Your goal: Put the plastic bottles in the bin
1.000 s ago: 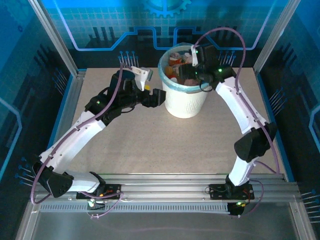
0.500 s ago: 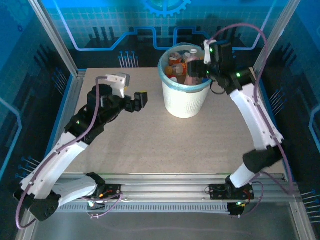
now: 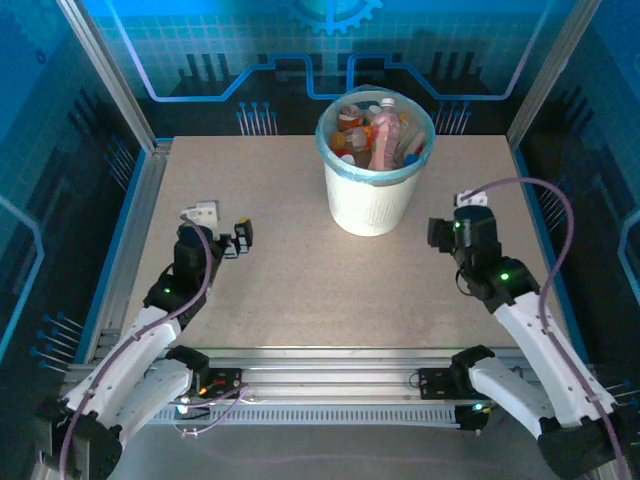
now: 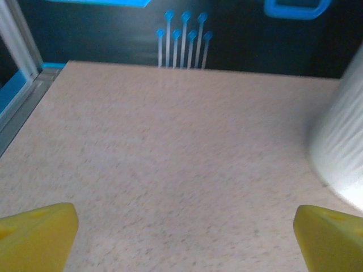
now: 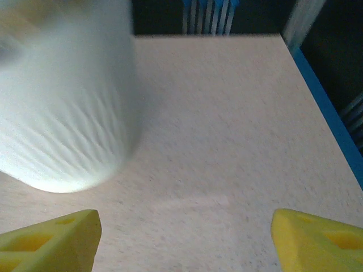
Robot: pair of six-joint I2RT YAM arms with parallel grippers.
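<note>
The white ribbed bin (image 3: 371,205), lined with a light blue bag folded over its rim, stood at the table's far middle. It was packed with plastic bottles (image 3: 384,137), a pink one upright among orange and clear ones. Both arms had drawn back from it toward their bases. The left gripper (image 4: 184,235) and right gripper (image 5: 181,238) each had their jaws spread wide, with nothing between them. The speckled beige table (image 3: 300,290) ran to blue circuit-patterned panels (image 3: 300,60) behind.
</note>
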